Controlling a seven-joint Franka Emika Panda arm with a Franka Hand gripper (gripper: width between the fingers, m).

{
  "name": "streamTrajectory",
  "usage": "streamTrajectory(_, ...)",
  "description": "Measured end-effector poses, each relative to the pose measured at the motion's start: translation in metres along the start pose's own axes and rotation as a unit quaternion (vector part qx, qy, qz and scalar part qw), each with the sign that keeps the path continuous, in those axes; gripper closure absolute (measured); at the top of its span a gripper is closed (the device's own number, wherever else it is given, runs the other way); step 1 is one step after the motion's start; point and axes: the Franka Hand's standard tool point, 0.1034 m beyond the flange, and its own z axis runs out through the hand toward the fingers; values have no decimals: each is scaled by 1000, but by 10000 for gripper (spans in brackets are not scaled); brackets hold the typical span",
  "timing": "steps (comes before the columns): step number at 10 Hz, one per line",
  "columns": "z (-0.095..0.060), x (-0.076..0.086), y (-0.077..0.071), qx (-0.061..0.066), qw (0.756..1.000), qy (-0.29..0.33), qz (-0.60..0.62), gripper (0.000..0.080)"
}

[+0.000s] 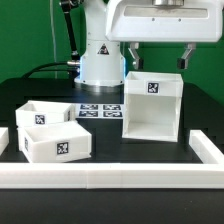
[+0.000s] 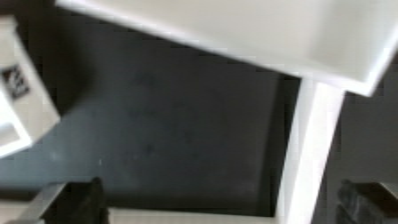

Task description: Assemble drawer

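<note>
The drawer's tall hollow box shell stands upright at the exterior view's centre right, with a tag on its upper front. Two small open-top trays sit one behind the other at the exterior view's left. My gripper hangs high in front of the shell, open and empty. In the wrist view the gripper shows both dark fingers spread wide. The white rail's short right end runs between them, close to one finger. A tagged tray corner shows at that view's edge.
A long low white rail runs along the front of the black table, with short ends at both sides. The marker board lies flat behind the trays. The robot's white base and cables stand at the back.
</note>
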Motion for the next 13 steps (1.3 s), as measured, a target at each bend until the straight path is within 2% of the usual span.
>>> streamTrajectory(4,1,-3,-3,4,992,-3,124,150)
streamTrajectory(5,2,-4,-4,4,993,-3,114,150)
streamTrajectory(6,4,-12,-9,9,990,4,142,150)
streamTrajectory(7,8,-30,-17,7,990,-1,140,150)
streamTrajectory(8,11,-40,-23,8,991,-3,136,150)
streamTrajectory(11,25,-62,-36,7,992,-9,128,150)
streamTrajectory(13,39,-83,-49,5,993,-18,120,150)
